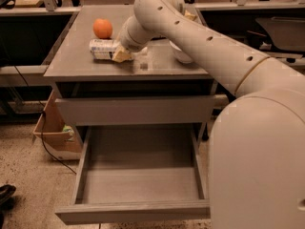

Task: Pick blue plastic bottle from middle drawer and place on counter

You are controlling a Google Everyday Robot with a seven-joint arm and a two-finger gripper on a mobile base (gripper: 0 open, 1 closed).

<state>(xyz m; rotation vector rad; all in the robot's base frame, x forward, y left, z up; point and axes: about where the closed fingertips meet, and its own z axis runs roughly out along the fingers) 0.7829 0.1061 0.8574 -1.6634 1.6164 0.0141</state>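
Observation:
The blue plastic bottle (101, 49) lies on its side on the counter (86, 66), left of centre, its pale label facing up. My gripper (122, 54) is at the bottle's right end, low over the counter and touching or nearly touching it. The arm reaches in from the right and hides the bottle's cap end. The middle drawer (140, 209) is pulled wide open below, and its grey inside is bare.
An orange (102, 28) sits on the counter just behind the bottle. A white bowl (179, 53) stands on the counter to the right, partly behind the arm. A closed drawer front (136, 109) is above the open one. A cardboard box (51, 133) stands on the floor at the left.

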